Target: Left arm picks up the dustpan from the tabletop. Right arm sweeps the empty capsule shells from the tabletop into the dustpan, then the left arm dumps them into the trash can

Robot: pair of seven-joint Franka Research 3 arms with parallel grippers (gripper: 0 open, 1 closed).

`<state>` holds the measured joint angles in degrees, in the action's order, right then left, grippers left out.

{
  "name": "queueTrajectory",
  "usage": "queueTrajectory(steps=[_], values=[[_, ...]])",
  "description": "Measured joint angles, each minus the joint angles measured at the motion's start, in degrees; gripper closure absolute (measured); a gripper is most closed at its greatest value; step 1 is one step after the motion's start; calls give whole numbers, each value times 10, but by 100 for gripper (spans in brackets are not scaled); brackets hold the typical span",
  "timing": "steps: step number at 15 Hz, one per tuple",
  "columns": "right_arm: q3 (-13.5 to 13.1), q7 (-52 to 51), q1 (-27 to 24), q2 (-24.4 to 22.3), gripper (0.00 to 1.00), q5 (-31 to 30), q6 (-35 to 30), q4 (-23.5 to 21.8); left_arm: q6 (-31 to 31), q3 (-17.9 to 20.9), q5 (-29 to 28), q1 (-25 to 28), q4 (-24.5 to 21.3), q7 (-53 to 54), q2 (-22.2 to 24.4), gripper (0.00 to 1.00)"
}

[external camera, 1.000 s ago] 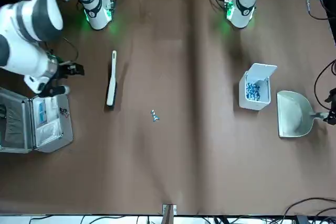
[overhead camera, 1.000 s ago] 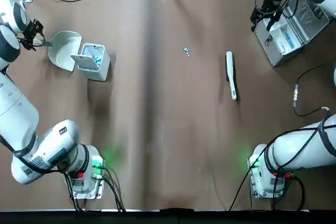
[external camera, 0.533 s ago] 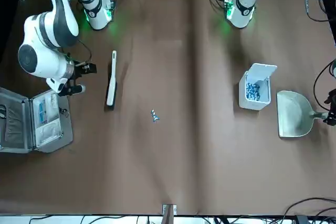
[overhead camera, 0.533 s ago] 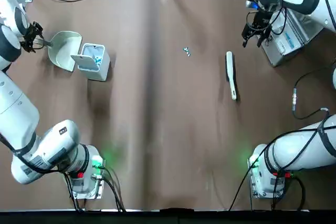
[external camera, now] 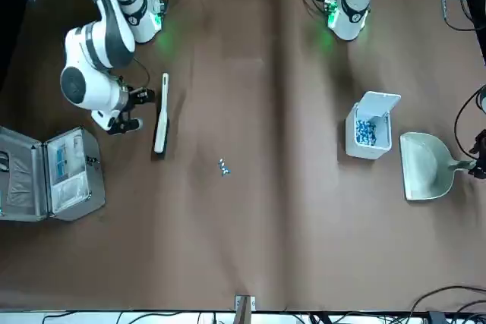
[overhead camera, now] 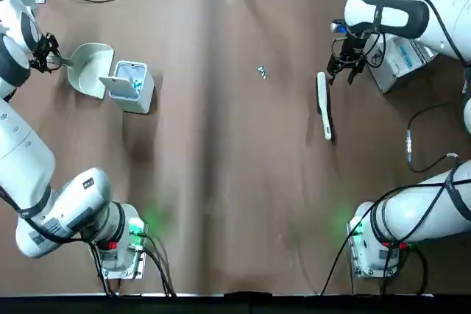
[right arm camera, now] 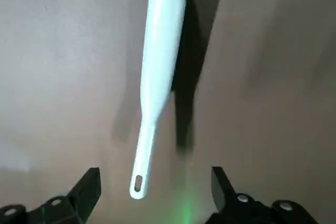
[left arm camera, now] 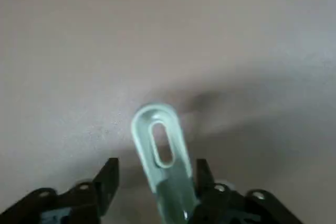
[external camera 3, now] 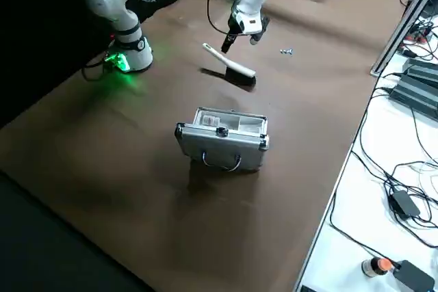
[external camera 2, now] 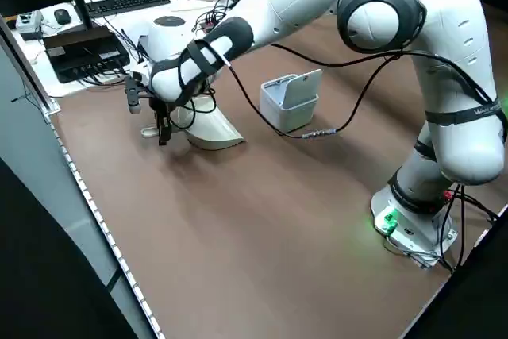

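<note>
Lying near the worktop's far left corner, the dustpan is set with its handle pointing at the left edge, and in the left wrist view only the looped handle end is shown, flanked by the parted fingers of the left claw. The scoop mouth is partly hidden behind the trash can in the top view. The right claw is held wide open above the brush, whose long axis runs far-to-near, while the capsule shells are seen only as tiny specks near the far edge.

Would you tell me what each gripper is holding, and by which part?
The left gripper straddles the dustpan handle and is closing on it. The right gripper is open, empty, over the brush.
</note>
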<state>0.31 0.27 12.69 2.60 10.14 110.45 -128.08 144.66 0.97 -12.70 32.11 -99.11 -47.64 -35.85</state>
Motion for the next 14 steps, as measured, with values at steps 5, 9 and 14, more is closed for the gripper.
queueTrajectory(steps=[5, 9, 14], values=[[0, 38, 25, 0, 11, 0, 48, -31, 0, 0, 0, 0, 1, 0, 0, 52], [0, 39, 38, 0, 11, 0, 160, -109, 1, -1, -2, -1, 4, -3, 2, 67], [0, 39, 64, -12, 12, 0, 290, -187, -31, -4, -2, 0, 12, -17, 30, 67]])
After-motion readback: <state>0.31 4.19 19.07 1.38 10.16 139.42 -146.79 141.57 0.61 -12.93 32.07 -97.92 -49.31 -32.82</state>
